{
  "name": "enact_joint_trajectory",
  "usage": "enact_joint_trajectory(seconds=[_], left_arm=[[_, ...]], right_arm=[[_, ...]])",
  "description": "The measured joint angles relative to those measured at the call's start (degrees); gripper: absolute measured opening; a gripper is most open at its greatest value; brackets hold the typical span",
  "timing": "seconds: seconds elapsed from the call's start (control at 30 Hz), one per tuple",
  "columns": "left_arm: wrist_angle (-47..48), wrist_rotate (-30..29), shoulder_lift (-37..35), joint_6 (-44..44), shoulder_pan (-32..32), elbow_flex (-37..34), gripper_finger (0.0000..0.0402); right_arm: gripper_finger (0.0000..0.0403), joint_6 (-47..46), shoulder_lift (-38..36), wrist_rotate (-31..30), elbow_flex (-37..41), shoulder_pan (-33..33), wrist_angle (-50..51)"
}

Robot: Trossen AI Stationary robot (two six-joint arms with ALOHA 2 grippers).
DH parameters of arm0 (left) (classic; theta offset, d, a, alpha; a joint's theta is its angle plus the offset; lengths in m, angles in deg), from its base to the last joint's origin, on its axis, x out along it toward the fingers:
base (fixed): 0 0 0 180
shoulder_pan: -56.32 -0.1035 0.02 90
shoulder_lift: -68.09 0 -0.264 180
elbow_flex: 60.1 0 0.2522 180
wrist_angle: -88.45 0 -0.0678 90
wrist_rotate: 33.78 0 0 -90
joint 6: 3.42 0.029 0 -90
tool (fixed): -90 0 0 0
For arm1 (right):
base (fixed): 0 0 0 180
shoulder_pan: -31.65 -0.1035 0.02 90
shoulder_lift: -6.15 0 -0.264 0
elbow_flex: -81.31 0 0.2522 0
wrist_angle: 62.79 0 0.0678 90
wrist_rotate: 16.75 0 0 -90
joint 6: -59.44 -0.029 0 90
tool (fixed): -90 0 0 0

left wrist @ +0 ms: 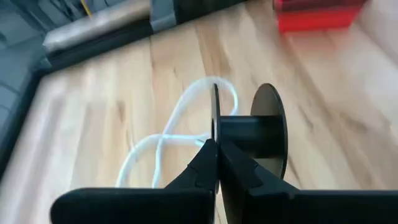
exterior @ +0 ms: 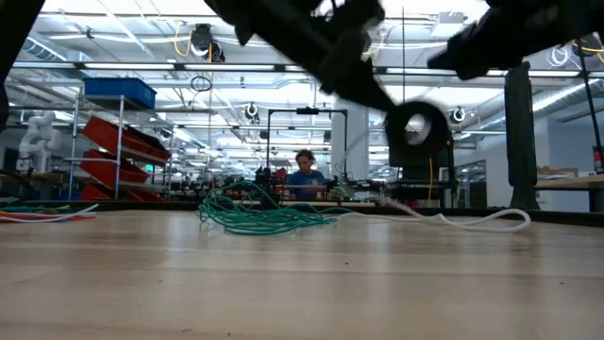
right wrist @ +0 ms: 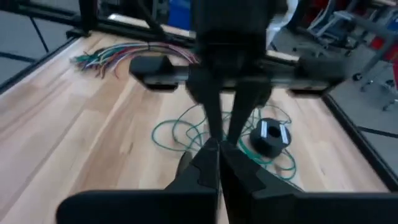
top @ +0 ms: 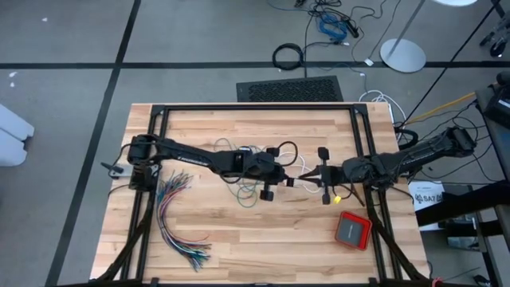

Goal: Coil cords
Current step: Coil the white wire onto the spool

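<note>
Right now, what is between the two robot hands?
In the high view, a loose white cord lies on the wood between the left gripper and right gripper.

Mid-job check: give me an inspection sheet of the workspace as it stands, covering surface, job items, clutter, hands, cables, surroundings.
Surface: wooden table, black frame around it.
Job's things: teal-green cord lying in a loose tangle near mid-table, not coiled; white cord trailing loosely beside it; black spool held in the left hand above the table.
Clutter: fanned bundle of coloured wires at the left front; red box at the right front.
Hands: left hand and right hand both shut, tip to tip over mid-table; whether they pinch a cord cannot be told.
Cables: black cable ring and blue cable on the floor beyond the table.
Surroundings: person seated at a far bench; shelves with red bins.
</note>
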Motion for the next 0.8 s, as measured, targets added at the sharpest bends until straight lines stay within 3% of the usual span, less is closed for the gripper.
enact_joint_trajectory(seconds=[0.23, 0.53, 0.67, 0.8], left_arm=[[-1.4, -2.3, 0.5, 0.1, 0.2, 0.4, 0.0004], [-2.5, -6.6, -0.1, 1.6, 0.2, 0.5, 0.0002], [-4.9, -7.8, -1.2, 1.6, 0.0, 0.5, 0.0001], [-7.3, -8.0, -2.7, 1.6, 0.0, 0.5, 0.0001]], right_arm=[[0.0000, 0.5, 0.3, 1.9, -0.1, 0.1, -0.3], [0.0000, -3.8, -3.0, -11.0, 0.0, -0.1, 13.0], [0.0006, -8.9, -4.9, -11.4, 0.0, 0.6, 18.9], [0.0037, -12.1, -5.0, -11.3, 1.5, 0.5, 21.0]])
